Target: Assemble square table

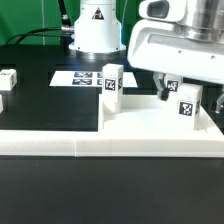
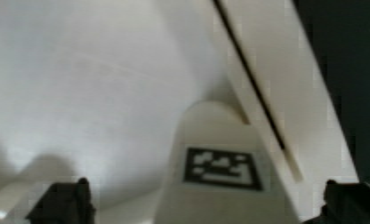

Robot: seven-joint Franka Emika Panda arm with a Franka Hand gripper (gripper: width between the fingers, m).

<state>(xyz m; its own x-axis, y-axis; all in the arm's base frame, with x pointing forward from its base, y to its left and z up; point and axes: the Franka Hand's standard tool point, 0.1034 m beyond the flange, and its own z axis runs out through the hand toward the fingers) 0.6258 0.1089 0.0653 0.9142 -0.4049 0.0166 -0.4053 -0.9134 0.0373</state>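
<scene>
**Square table, part-assembled.** The slab [image 1: 150, 120] lies flat on the black table [image 1: 40, 112], its near edge against the long low white wall [image 1: 60, 146]. A first leg [image 1: 111, 84] stands upright at the slab's 10 o'clock corner. A second leg [image 1: 188, 104] stands upright toward 3 o'clock. A third leg [image 1: 8, 80] sits off the slab, well apart at 9 o'clock.

The arm hangs over the slab from 1 o'clock with its wrist pointing roughly straight down. The gripper [image 1: 166, 90] is low, just beside the second leg.

In the wrist view the fingers [image 2: 61, 200] stand wide apart and hold nothing. A tagged leg [image 2: 223, 165] lies between them, clear of both. Bare slab surface [image 2: 111, 90] lies around that leg.

The slab between the first and second legs is open. The marker board [image 1: 80, 77] lies beyond at 11 o'clock.
</scene>
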